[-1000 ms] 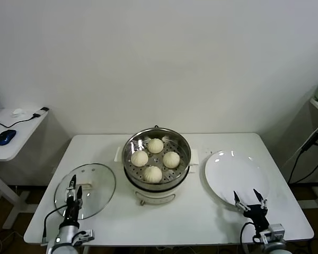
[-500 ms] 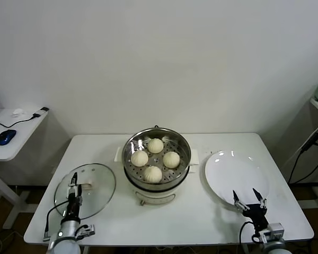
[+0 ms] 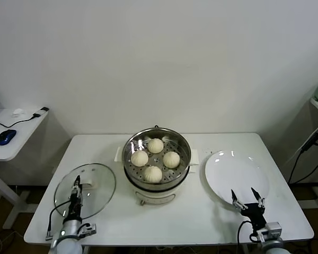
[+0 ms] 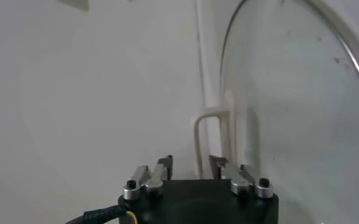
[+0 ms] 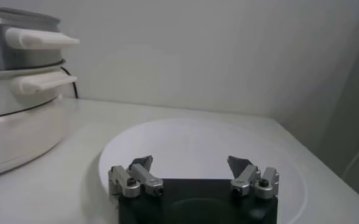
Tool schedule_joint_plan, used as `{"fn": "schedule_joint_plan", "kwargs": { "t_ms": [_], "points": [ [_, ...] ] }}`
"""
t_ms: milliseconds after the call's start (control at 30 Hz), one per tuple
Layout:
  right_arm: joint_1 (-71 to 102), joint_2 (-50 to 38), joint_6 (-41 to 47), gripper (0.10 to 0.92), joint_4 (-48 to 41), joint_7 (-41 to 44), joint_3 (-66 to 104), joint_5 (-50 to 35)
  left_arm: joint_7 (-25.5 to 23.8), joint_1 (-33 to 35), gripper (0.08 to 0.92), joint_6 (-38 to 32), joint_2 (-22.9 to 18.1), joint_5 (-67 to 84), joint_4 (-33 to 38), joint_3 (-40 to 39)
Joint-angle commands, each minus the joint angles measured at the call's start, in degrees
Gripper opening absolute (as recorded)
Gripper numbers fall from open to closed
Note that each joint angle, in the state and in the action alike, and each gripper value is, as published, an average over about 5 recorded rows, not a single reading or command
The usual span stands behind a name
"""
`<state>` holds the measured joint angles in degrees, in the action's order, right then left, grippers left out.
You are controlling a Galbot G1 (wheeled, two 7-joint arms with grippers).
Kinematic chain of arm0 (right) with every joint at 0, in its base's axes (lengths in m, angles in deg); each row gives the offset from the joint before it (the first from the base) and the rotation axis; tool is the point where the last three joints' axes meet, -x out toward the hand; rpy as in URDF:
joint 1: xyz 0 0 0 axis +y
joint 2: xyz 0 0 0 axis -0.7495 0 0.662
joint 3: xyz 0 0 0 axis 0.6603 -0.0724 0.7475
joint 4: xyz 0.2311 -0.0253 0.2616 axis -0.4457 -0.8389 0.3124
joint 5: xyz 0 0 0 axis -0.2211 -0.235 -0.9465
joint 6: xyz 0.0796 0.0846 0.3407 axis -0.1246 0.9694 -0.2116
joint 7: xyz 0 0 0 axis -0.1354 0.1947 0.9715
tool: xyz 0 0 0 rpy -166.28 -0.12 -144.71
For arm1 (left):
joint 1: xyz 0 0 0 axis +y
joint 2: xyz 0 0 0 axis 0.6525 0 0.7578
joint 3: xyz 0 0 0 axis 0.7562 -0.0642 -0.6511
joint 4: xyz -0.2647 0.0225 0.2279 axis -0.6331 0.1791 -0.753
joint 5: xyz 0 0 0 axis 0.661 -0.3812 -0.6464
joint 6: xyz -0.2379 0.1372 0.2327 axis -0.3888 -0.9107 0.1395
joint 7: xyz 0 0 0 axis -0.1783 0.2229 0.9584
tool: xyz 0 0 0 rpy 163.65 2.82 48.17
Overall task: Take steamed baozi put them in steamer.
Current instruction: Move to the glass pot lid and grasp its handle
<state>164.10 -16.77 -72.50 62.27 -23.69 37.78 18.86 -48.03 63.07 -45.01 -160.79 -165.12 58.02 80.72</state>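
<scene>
Head view, buns: all four buns (image 3: 155,159) sit on the holed tray inside the steamer (image 3: 157,159) at the middle of the table (image 3: 201,222); by my judgement the loading is done.
Head view, plate: the white plate (image 3: 236,174) just beside the steamer on my right holds nothing.
Head view, lid: the glass lid (image 3: 85,189) lies flat on the table at my left, off the pot.
Head view, arms: my left gripper (image 3: 76,193) hovers over the middle of the lid; my right gripper (image 3: 247,198) hangs over the near edge of the plate. Each is empty.
Head view, key relation: the steamer lies ahead and inward of both grippers; the lid, if it goes on next, is under my left arm, so that arm is the nearer one.
Left wrist view: my left gripper (image 4: 190,169) has its fingers a little apart, holding nothing; the lid's white handle (image 4: 214,134) stands straight ahead between them.
Right wrist view: my right gripper (image 5: 191,169) is spread wide and empty above the bare plate (image 5: 197,146); the steamer's wall (image 5: 21,91) stands off to one side.
</scene>
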Motion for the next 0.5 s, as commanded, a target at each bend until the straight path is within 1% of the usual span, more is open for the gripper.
{"fn": "schedule_joint_plan", "kwargs": {
  "t_ms": [33, 167, 267, 367, 500],
  "points": [
    [-0.08, 0.27, 0.06, 0.823, 0.16, 0.05, -0.02, 0.62, 0.75, -1.22, 0.378, -0.06, -0.95, -0.12, -3.33, 0.27],
    [-0.15, 0.41, 0.08, 0.823, 0.36, 0.07, 0.02, 0.75, 1.51, -1.47, 0.265, -0.93, -1.89, -0.06, -3.29, 1.05],
    [-0.07, 0.4, 0.07, 0.823, 0.63, 0.08, 0.17, 0.72, 1.49, -0.96, 0.182, -2.88, -1.85, 0.26, -1.25, 1.82],
    [0.23, 0.31, 0.05, 0.823, 1.1, 0.16, 0.51, 0.49, 0.81, 0.38, 0.142, -5.25, -1.12, 1.54, 3.72, 2.73],
    [0.56, -0.01, 0.0, 0.823, 1.67, 0.28, 1.13, 0.27, -2.34, 3.6, 0.142, -6.61, 1.59, 5.18, 13.66, 3.6]
  ]
}}
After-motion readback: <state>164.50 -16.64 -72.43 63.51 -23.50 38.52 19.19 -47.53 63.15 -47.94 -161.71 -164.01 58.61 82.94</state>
